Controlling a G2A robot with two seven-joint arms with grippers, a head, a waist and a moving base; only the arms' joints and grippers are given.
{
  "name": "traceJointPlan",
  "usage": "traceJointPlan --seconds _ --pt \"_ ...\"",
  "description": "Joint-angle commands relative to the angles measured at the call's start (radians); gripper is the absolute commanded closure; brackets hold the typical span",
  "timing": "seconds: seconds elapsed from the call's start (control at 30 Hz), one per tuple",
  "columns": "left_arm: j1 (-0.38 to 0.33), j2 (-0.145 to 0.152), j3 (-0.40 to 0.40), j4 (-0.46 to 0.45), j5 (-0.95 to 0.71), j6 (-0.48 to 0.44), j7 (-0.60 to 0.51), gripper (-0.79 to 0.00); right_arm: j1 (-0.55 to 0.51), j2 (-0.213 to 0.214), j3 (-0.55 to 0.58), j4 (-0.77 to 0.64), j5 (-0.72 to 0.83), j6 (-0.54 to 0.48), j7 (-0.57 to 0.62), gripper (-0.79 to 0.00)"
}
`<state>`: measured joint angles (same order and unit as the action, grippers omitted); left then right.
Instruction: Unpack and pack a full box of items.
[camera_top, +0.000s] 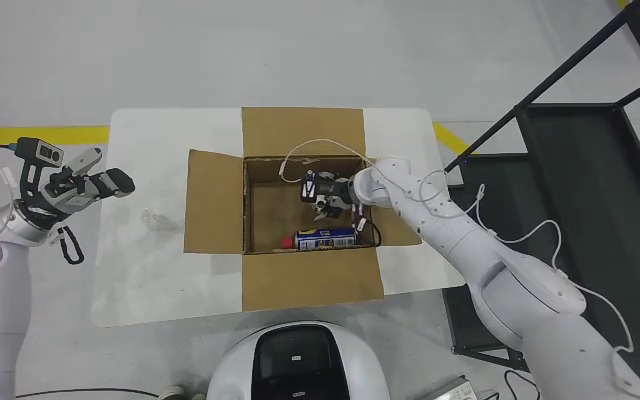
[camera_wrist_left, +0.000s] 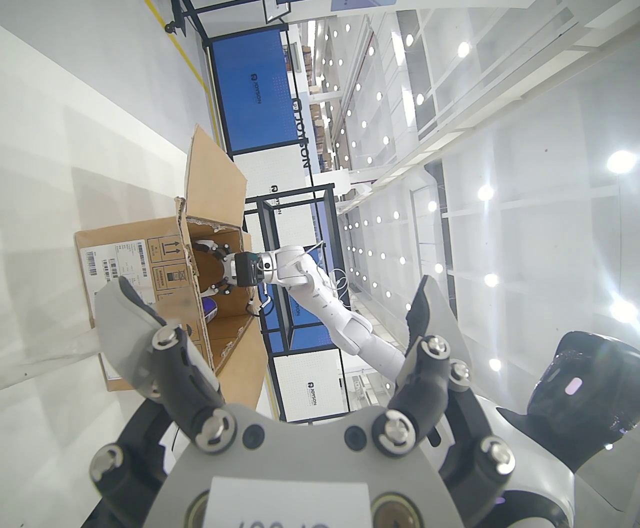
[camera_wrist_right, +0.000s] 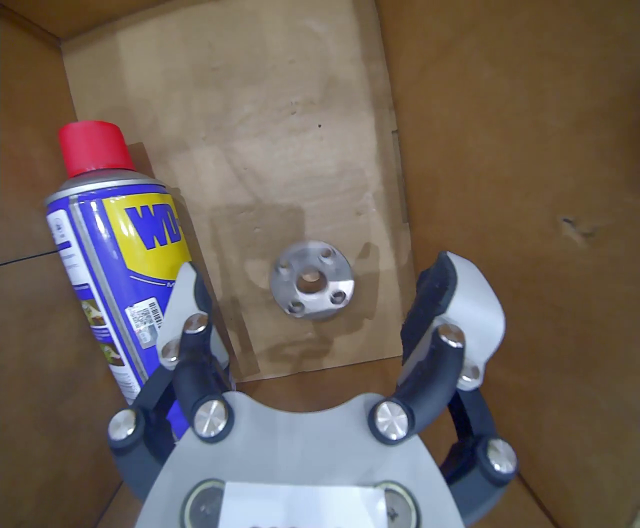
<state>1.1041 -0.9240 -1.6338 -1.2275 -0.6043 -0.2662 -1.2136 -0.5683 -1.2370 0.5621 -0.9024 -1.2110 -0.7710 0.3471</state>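
Brown cardboard box (camera_top: 213, 200), flaps open, sits mid white table (camera_top: 150, 270). Inside you've got a blue-yellow spray can w/ red cap (camera_wrist_right: 115, 260) lying along the wall nearest the robot, plus a small round metal flange w/ holes (camera_wrist_right: 311, 286) flat on the bottom. Right fingers (camera_top: 322, 196) are inside the box, spread wide, empty, over the flange, can just beside. Left fingers (camera_top: 100, 172) are wide open, empty, at the table's left edge, well apart from the box.

An open cardboard box (camera_top: 215, 200) is sitting at the middle of the table (camera_top: 150, 270), flaps spread. A red-capped blue-and-yellow spray can (camera_wrist_right: 115, 240) is lying along its near wall. A round metal flange (camera_wrist_right: 311, 286) is lying flat on its floor.
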Motion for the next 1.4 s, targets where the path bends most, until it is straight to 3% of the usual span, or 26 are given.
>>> traceJointPlan --seconds 0.0,0.2,0.43,0.6,0.87,1.0,1.37 --pt "0.0 0.0 0.0 0.0 0.0 0.0 0.0 -0.785 -0.017 0.023 0.038 -0.049 -0.004 -0.007 0.0 -0.785" --pt "0.0 0.0 0.0 0.0 0.0 0.0 0.0 -0.785 -0.129 0.114 0.213 -0.284 0.011 -0.053 0.007 -0.785" --pt "0.0 0.0 0.0 0.0 0.0 0.0 0.0 -0.785 -0.344 0.214 0.489 -0.58 0.109 -0.121 0.037 -0.785" --pt "0.0 0.0 0.0 0.0 0.0 0.0 0.0 -0.785 -0.541 0.267 0.707 -0.741 0.094 -0.052 0.052 -0.785" --pt "0.0 0.0 0.0 0.0 0.0 0.0 0.0 -0.785 -0.829 0.308 1.016 -0.81 0.09 0.104 0.018 -0.785" --pt "0.0 0.0 0.0 0.0 0.0 0.0 0.0 -0.785 -0.89 0.31 1.066 -0.837 0.111 0.145 0.014 -0.785" --pt "0.0 0.0 0.0 0.0 0.0 0.0 0.0 -0.785 -0.892 0.31 1.064 -0.84 0.117 0.149 0.013 -0.785"
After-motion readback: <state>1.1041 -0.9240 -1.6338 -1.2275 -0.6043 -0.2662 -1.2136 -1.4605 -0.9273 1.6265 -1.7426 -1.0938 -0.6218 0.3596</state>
